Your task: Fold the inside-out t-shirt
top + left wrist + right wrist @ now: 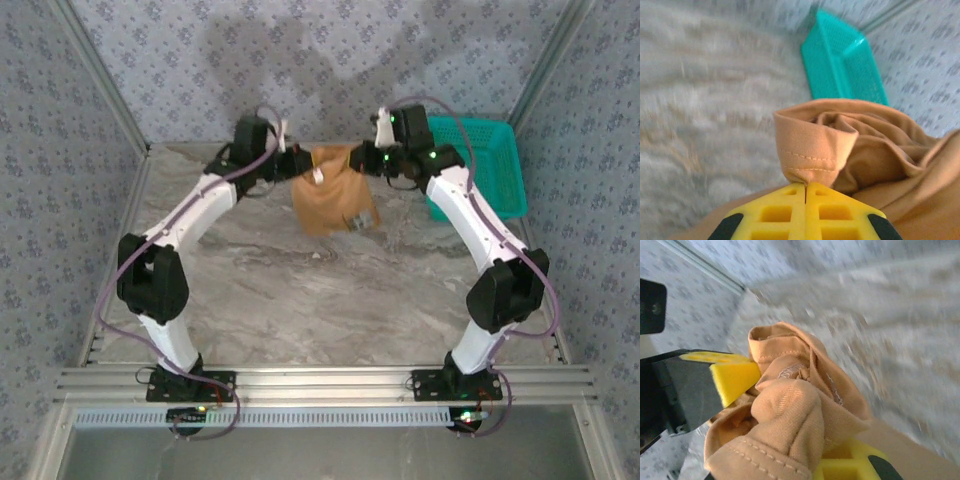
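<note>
The inside-out t-shirt (335,200), tan-orange cloth, hangs bunched above the marble table between my two grippers at the back middle. A white label (318,175) and a grey printed patch (357,218) show on it. My left gripper (292,165) holds its upper left edge. In the left wrist view the yellow fingers (790,212) press together on a stitched hem of the t-shirt (815,145). My right gripper (366,160) holds the upper right edge. In the right wrist view the t-shirt (795,410) is draped over its yellow finger (845,467), which hides the jaws.
A teal plastic basket (480,165) stands at the back right of the table, close to the right arm, and it shows again as the basket (842,62). Patterned walls enclose the table (300,290) on three sides. The left gripper's yellow finger (735,377) is next to the cloth.
</note>
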Controlling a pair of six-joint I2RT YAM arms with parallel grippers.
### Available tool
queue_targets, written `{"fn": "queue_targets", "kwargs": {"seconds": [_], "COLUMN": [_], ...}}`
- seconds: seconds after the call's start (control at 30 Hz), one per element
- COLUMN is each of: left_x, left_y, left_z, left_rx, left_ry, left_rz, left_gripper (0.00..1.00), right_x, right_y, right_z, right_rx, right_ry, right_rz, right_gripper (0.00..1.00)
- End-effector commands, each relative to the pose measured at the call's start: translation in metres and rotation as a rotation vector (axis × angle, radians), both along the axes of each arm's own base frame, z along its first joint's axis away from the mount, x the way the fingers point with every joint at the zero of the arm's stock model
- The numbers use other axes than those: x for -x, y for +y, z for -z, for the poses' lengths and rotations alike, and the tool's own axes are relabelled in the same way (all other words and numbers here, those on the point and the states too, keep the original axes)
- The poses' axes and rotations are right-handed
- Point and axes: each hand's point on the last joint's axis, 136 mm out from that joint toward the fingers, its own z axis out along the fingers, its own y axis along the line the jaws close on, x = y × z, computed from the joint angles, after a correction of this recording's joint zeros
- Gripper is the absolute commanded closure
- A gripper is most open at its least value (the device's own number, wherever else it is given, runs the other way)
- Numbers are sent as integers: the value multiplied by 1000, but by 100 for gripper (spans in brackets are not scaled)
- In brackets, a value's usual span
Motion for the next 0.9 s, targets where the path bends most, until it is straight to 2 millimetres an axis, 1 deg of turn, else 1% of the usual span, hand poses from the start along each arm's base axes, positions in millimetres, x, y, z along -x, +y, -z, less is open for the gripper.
{"fn": "queue_targets", "kwargs": {"seconds": [0.0,0.03,0.07,0.13,0.17,0.23,0.27,0.33,0.37,0.43,0.5,0.53,0.6,0.67,0.7,0.8,0.83,0.87], "left_x": [10,11,13,20,25,39,48,70,80,102,118,124,126,118,112,90,81,75], "left_y": [1,2,2,2,3,5,7,15,17,25,30,33,39,43,44,47,47,47], "left_z": [-50,-51,-49,-27,-12,29,50,97,112,149,170,179,191,197,198,206,210,216], "left_rx": [-39,-41,-41,-31,-22,-19,-15,-12,-13,-40,-58,-74,-105,-141,-158,-220,-246,-273], "left_ry": [-124,-136,-144,-131,-122,-72,-42,32,53,115,149,166,187,201,206,223,228,238], "left_rz": [69,71,75,81,80,74,65,25,14,-23,-39,-48,-63,-75,-76,-81,-79,-76], "left_gripper": [100,100,100,100,100,100,100,100,100,100,100,100,100,100,100,100,98,96], "right_x": [-2,-2,-1,7,12,23,31,53,63,92,108,111,107,95,86,60,50,44], "right_y": [-4,-3,-5,-3,-3,1,3,11,14,16,15,13,10,8,8,4,3,1], "right_z": [-24,-27,-25,-6,11,48,70,119,139,182,199,203,203,205,208,228,233,244], "right_rx": [20,19,28,42,41,23,21,18,24,49,69,83,101,123,132,163,166,169], "right_ry": [-27,-36,-39,-22,0,51,85,179,215,293,324,326,313,315,320,358,366,390], "right_rz": [-5,-8,-6,-36,-48,-57,-61,-77,-82,-86,-76,-65,-47,-36,-33,-8,6,13], "right_gripper": [100,100,100,100,100,100,100,100,100,100,100,100,100,100,100,100,100,100]}}
